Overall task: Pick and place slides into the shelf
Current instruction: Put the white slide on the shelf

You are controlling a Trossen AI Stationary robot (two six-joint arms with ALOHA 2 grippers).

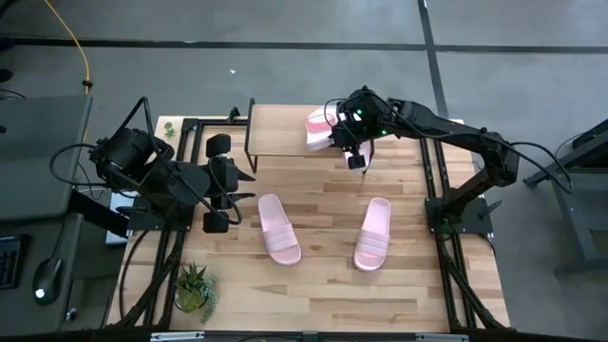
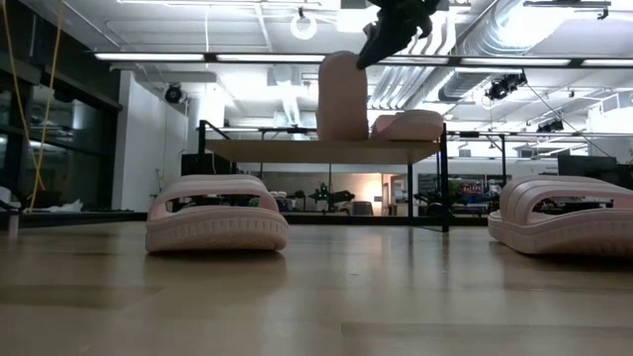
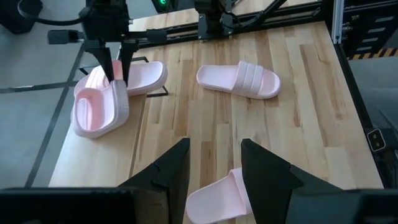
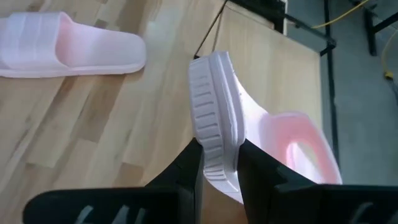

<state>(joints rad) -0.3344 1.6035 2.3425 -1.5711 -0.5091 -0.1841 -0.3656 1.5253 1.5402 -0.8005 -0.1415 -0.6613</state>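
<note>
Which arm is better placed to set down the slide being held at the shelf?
Right. Its end effector grips a pale pink ribbed slide on end over the wooden-topped shelf. The left end effector hovers mostly closed, far away.

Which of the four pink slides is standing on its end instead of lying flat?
The slide pinched in the right gripper at the shelf. It is tipped up on its end; another lies flat on the shelf top beside it, and two lie flat on the table.

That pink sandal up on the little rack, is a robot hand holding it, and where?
Yes. The right hand pinches one slide by its sole edge, tilted up on its end above the shelf.
</note>
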